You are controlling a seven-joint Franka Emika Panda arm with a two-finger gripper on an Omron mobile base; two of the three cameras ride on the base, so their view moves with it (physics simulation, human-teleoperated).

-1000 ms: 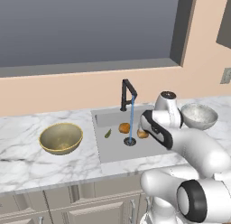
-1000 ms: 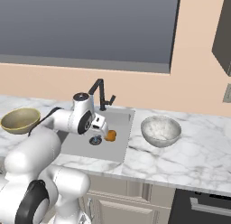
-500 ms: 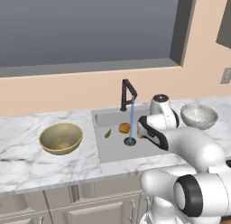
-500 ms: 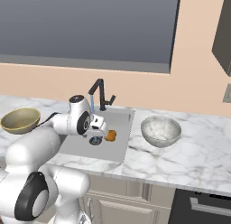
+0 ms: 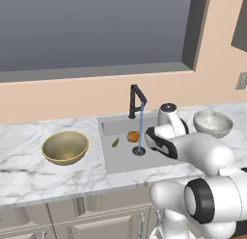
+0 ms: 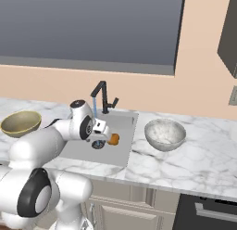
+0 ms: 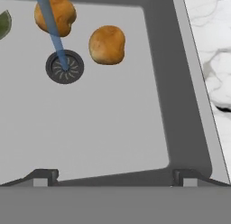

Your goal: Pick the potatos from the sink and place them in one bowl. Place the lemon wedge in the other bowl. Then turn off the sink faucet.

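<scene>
Lowered since the earlier frame, the white arm now brings its gripper [image 7: 113,175] over the grey rectangular sink [image 7: 113,128], fingertips spread wide and empty. Both orange-brown potatoes [image 7: 107,44] [image 7: 55,14] and the olive-green lemon wedge [image 7: 3,23] lie beside the drain. Silvery bowl [image 5: 212,124] and brass bowl [image 5: 65,147] sit empty on the marble counter; the black faucet [image 5: 135,99] runs. Nothing is done.

Peach wall [image 5: 212,74], grey window [image 5: 91,31], marble counter [image 5: 29,170], perhaps beige cabinets [image 5: 72,219]
</scene>
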